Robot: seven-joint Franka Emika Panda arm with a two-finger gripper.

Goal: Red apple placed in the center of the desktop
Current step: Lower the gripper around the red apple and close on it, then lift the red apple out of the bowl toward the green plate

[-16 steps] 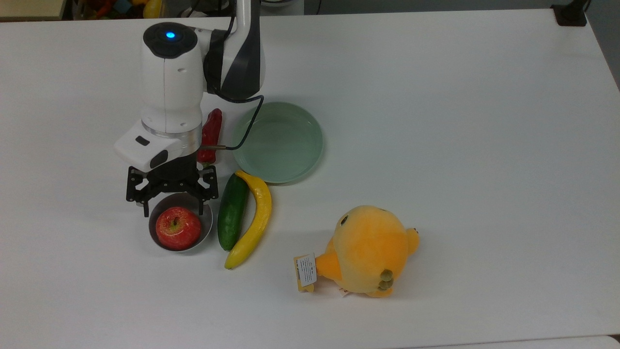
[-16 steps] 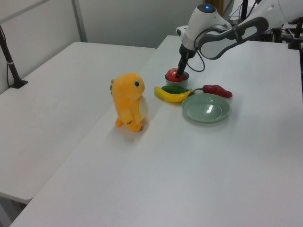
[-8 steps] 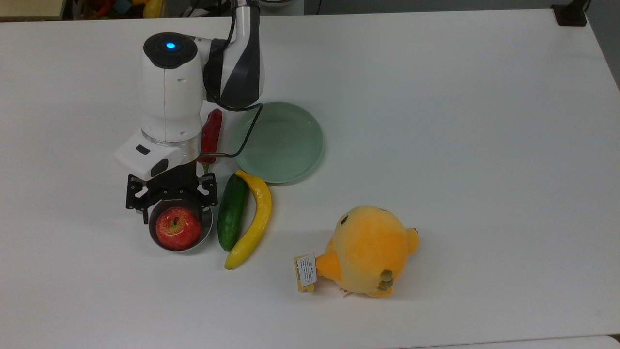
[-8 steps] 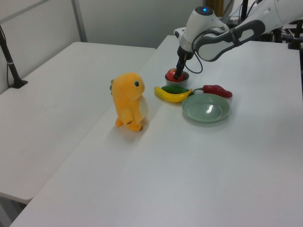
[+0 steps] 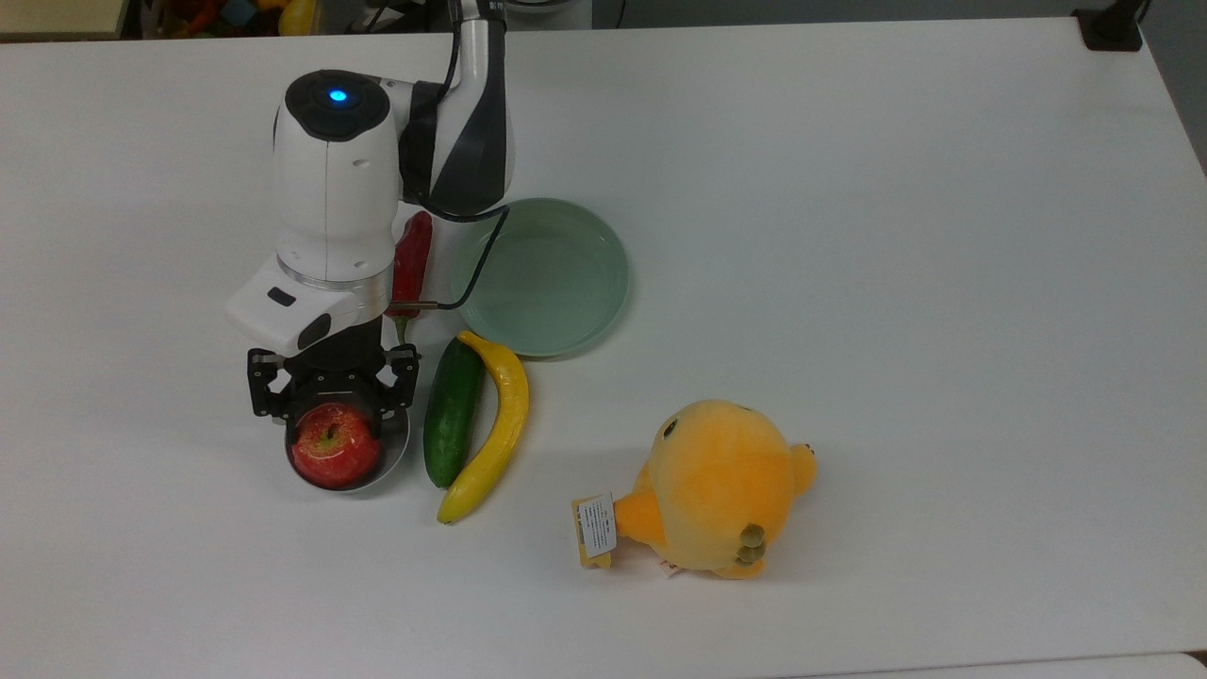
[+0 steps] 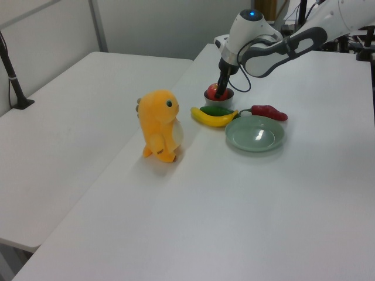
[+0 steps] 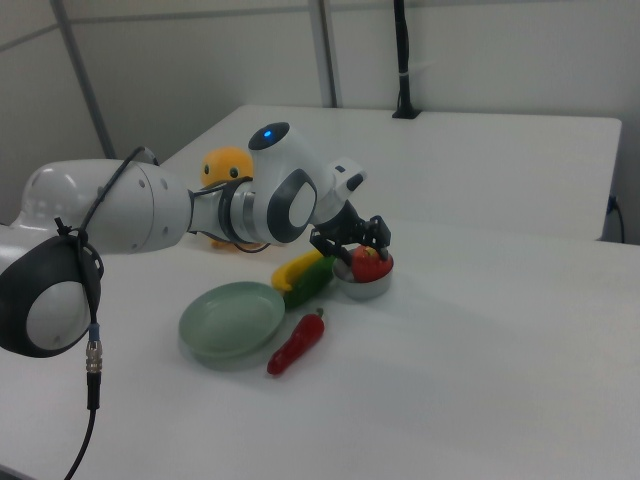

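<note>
Black two-finger gripper (image 5: 330,401) fingers pinching round red apple (image 5: 336,445) over small grey bowl (image 5: 394,453), white desk (image 5: 849,236) at 9 o'clock.

Tool (image 5: 332,401) is over the bowl (image 5: 394,453); a second ago it was already there, only slightly nearer the table's far edge in the top view. Jaws have drawn in from wide open and now sit against either side of the apple (image 5: 328,443). Apple has shifted slightly toward the top view's left in the bowl, covering more of that rim. Arm's white wrist housing (image 5: 335,170) has moved a little nearer the bowl.
</note>
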